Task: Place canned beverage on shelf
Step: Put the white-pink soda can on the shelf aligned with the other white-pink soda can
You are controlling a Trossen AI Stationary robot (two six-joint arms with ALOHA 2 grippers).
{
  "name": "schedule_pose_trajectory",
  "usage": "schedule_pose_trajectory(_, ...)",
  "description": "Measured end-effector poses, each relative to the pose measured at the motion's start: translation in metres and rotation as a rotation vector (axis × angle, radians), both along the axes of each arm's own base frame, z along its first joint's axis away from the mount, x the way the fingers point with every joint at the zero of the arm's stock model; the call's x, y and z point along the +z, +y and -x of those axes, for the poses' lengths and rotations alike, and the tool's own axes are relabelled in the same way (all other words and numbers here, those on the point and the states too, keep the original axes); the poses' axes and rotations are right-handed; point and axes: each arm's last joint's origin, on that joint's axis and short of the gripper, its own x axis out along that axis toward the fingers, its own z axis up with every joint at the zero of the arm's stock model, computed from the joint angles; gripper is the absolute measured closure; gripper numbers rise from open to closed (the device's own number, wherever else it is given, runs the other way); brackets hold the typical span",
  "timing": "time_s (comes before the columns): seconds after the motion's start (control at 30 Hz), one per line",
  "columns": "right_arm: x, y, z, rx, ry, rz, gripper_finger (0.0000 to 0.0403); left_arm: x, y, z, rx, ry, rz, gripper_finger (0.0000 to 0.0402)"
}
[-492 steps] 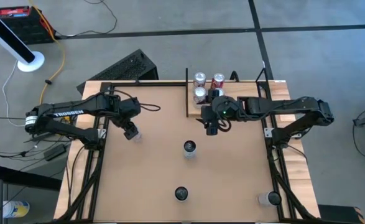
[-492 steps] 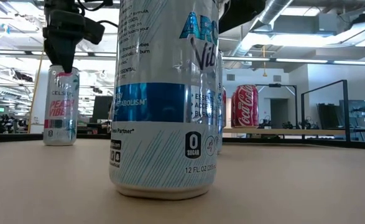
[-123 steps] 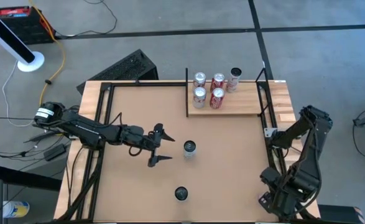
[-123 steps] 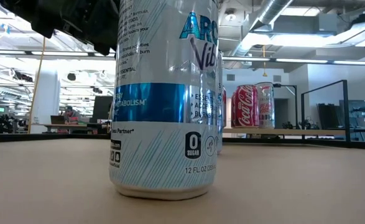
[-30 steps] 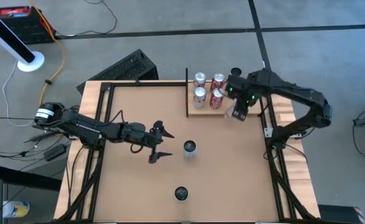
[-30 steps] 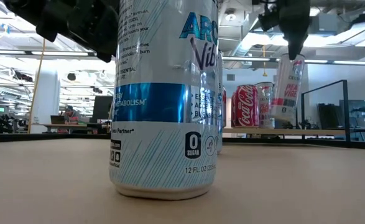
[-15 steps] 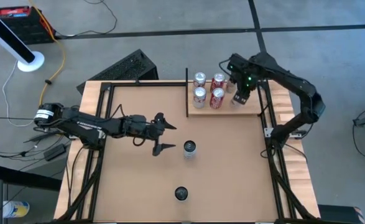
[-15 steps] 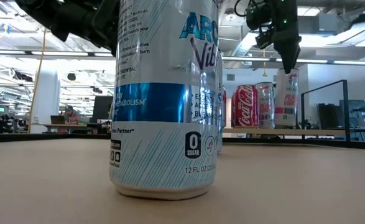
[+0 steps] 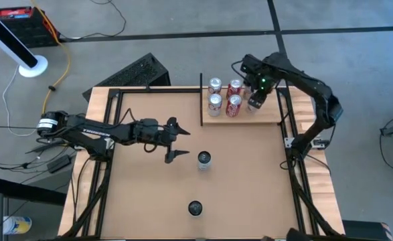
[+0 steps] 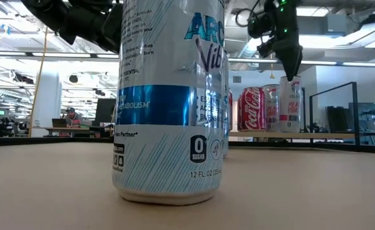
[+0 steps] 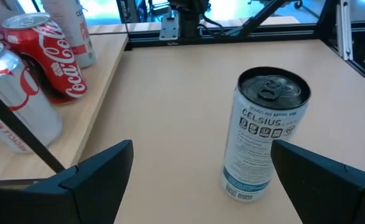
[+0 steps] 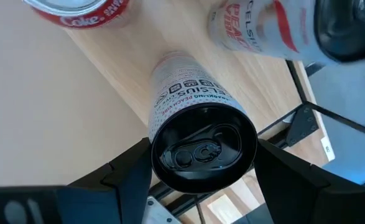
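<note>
In your low view a blue-banded can [image 10: 168, 96] fills the middle and hides part of the table, its top cut off. The tan tabletop [image 9: 149, 194] holds two loose cans, one at centre [image 9: 204, 158] and one toward 6 o'clock [image 9: 195, 208]; an open workshop lies beyond. The Celsius can [image 12: 191, 109] stands upright on the shelf [image 9: 270, 115] at the table's 1 o'clock, just beside the Coca-Cola cans [image 9: 234, 96]. The right gripper [image 9: 256, 102] sits over it, its two fingers [image 12: 126, 171] flanking the can's top and gripping it. The left gripper [image 9: 174, 142] hovers spread wide at 9 o'clock of the centre can.
</note>
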Motion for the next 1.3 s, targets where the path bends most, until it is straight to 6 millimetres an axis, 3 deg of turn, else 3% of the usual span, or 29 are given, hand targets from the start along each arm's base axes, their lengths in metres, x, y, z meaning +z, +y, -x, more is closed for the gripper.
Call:
schedule_pose_trajectory(0.27, -0.003, -0.002, -0.005, 0.008, 0.009, -0.008, 0.0131, -0.003, 0.0, 0.001, -0.004, 0.035, 0.002, 0.0035)
schedule_pose_trajectory(0.53, 0.015, -0.002, -0.008, 0.004, -0.062, 0.017, 0.0131, -0.003, 0.0, 0.001, -0.008, 0.035, -0.012, 0.0036)
schedule_pose_trajectory(1.3, 0.002, 0.0, -0.01, -0.003, -0.038, -0.033, 0.0131, -0.005, 0.0, 0.001, -0.008, 0.05, -0.01, 0.0035)
